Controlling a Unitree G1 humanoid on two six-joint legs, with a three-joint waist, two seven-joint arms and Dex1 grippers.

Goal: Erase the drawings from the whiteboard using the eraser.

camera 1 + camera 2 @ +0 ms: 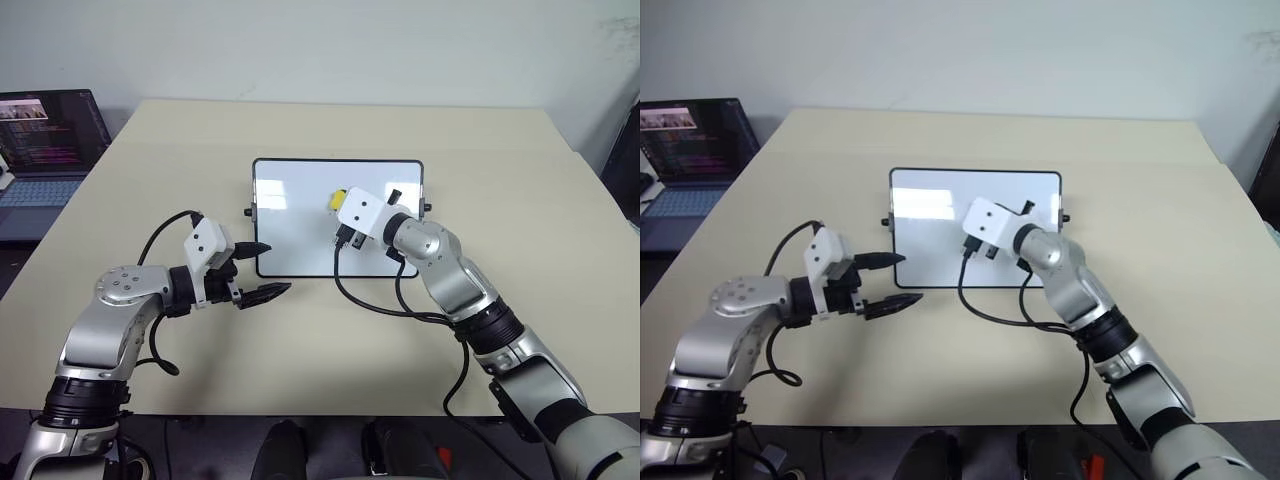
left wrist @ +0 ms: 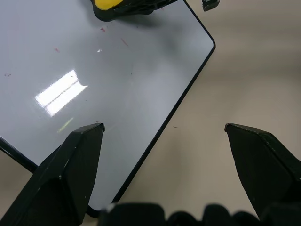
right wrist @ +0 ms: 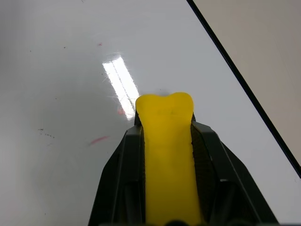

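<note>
The right gripper (image 3: 165, 141) is clenched on the bright yellow block eraser (image 3: 168, 155) over the glossy black-framed whiteboard (image 1: 290, 215) (faint red smudges (image 3: 99, 140) remain); the left gripper (image 1: 262, 270) is spread open at the board's near left corner.

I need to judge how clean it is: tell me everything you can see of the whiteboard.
The whiteboard is a small glossy white rectangle in a thin black rounded frame, with small black knobs at its side edges. It lies flat mid-table, reflecting a ceiling light. Its surface is mostly clean, with only faint red specks and short streaks left. The right claw holds the yellow eraser over it; contact cannot be told. The open left claw is at its near left corner.
</note>
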